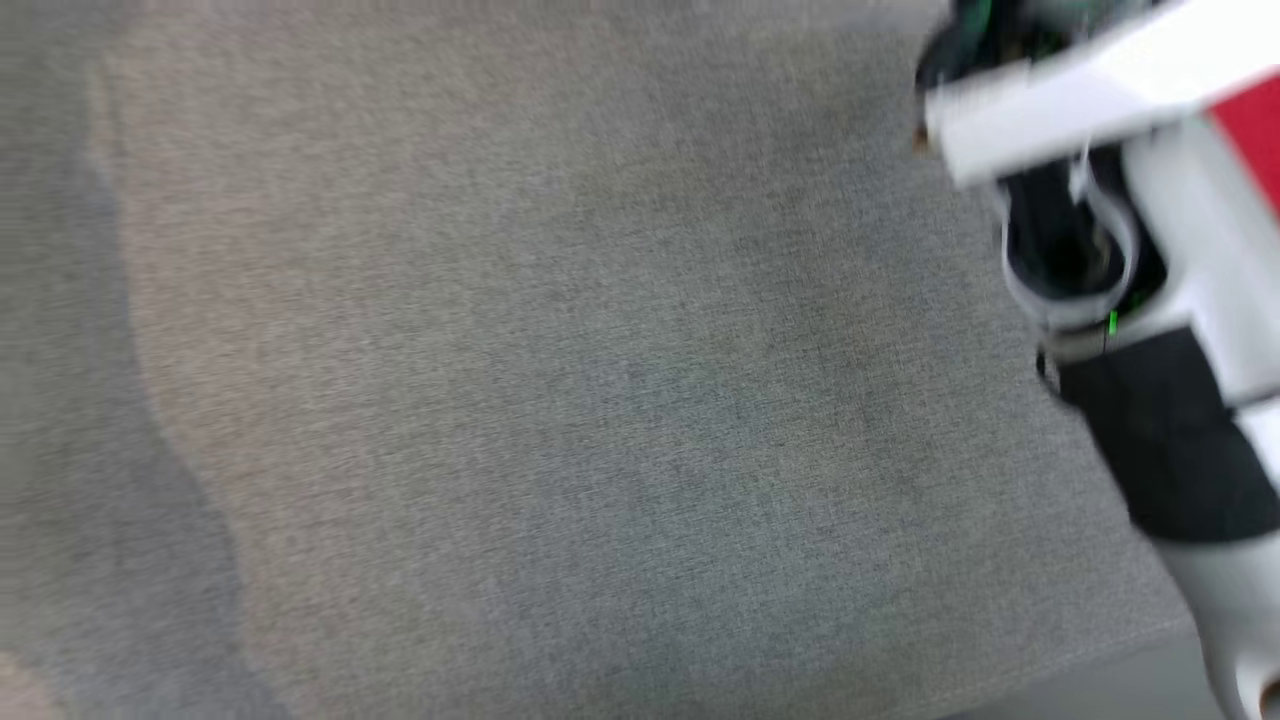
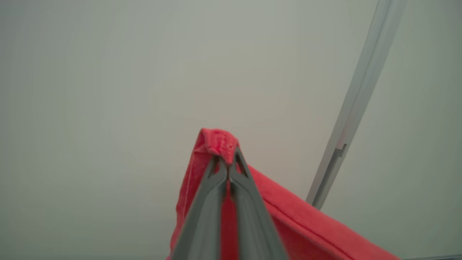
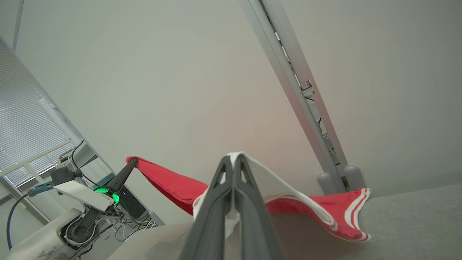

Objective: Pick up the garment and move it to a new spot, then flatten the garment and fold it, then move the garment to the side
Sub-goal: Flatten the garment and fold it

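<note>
A: Both arms are up. The left end effector (image 2: 228, 162) is pinched tight on a folded red hem corner of the garment (image 2: 288, 220), with cloth bunched right at the fingertips.

B: The right end effector (image 3: 234, 160) is clamped shut on a white edge of the same piece. From its wrist view the red cloth runs across to the other arm and sags in the middle.

A: So where does the garment sit right now?

B: It's in the air, strung between the two grips, above the grey-covered table (image 1: 500, 400). One striped end (image 3: 348, 213) droops low at the table, and I can't tell if it touches.

A: The head view is smeared, but there's plenty of plain grey cloth down there.

B: I'd call this the carry to the new spot, with flattening next. To do it well, take the slack out first by easing the arms apart until that top edge runs straight.

A: Gently, though. Those are thin pinches on hems, and a hard pull could slip one free.

B: Right. Hold both grips level and let the hanging end land first. Then draw the cloth along the table while lowering, so it lies down smooth and doesn't pile onto itself.

A: And open both grips only once the held edge rests on the table.
</note>
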### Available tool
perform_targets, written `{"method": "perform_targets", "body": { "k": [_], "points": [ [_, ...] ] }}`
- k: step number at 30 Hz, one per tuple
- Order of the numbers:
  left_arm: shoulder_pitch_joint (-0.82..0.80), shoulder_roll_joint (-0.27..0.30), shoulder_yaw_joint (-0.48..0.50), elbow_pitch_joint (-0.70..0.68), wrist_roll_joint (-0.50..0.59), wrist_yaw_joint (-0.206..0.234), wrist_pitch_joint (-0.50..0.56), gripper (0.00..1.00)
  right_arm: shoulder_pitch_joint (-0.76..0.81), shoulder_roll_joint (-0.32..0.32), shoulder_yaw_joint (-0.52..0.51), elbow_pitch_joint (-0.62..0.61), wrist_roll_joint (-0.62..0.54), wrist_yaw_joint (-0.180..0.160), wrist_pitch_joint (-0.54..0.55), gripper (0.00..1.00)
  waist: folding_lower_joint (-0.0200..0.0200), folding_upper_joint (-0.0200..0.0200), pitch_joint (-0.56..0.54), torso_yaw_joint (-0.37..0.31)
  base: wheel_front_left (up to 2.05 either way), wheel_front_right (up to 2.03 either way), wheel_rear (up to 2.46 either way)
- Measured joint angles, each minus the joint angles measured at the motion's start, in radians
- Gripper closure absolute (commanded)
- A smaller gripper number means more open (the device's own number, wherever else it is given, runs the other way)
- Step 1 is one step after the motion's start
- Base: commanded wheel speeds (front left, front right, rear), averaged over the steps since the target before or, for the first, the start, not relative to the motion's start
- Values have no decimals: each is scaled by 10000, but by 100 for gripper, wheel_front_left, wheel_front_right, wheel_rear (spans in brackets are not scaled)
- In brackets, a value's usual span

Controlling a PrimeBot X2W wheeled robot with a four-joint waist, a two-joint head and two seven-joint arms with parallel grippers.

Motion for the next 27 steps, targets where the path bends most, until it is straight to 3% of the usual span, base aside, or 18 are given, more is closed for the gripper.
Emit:
{"method": "perform_targets", "body": {
  "k": [6,12,18,27],
  "points": [
    [2601,-284,128,-968,-907,-46,-88,100,2536,-683,-2,-1034,-123,0,33,100,0,0,-848,415,0,0,0],
    [5152,-577,727,-2569,-1427,-71,-115,100,4438,-815,-345,-1862,-213,-2,-33,100,0,0,-1587,702,0,0,0],
    [8273,-1384,1371,-4589,-876,67,-127,100,6724,-821,-1202,-2522,-157,-2,-190,100,0,0,-2367,1075,0,0,0],
    [11182,-2771,1977,-6107,-215,105,-127,100,9624,-568,-2150,-2809,-284,0,-111,100,0,0,-3425,1570,0,0,0]
  ]
}}
